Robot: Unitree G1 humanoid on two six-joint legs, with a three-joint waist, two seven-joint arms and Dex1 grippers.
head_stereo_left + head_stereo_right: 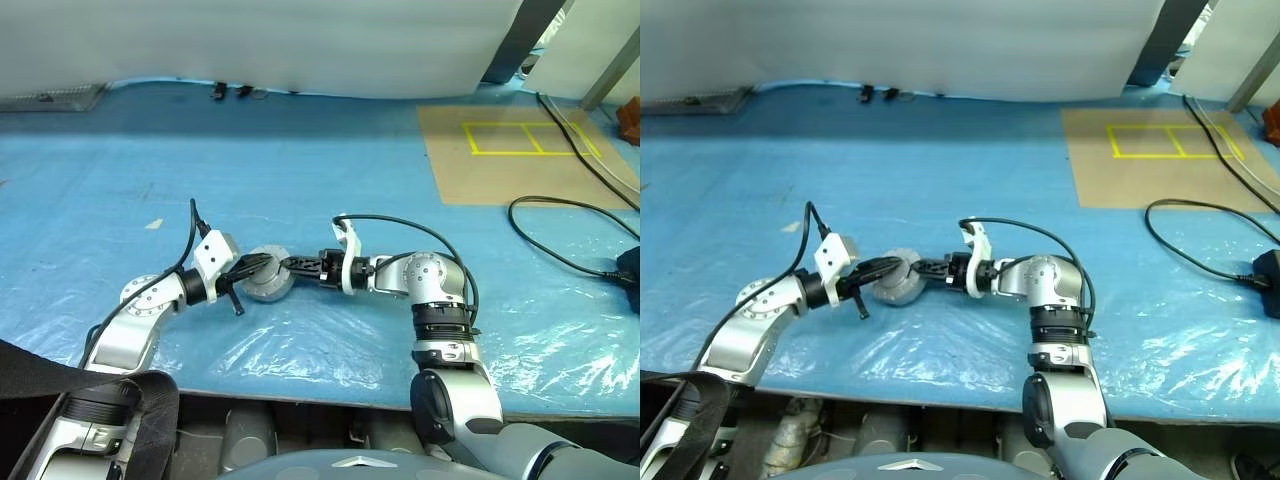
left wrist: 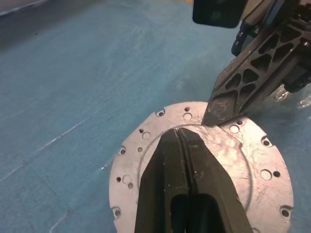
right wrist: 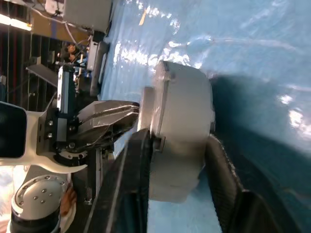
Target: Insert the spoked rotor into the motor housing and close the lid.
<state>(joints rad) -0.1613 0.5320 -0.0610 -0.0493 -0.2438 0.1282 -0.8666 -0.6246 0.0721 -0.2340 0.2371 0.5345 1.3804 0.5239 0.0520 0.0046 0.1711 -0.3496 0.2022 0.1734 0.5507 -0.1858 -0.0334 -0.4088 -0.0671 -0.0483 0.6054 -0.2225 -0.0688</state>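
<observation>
Held just above blue plastic sheet (image 1: 330, 200) mid-table, short round silver-walled motor housing (image 1: 268, 285); L gripper (image 2: 187, 137) fingers shut, pressed on its top; R gripper (image 3: 177, 160) jaws clasping its sides.

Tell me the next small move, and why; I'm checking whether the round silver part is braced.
Probably press the shut left gripper lightly against the flat silver face under its tips, to seat the parts. The right gripper clamps the motor housing with one finger at each flat face, so it looks braced against that push.
</observation>
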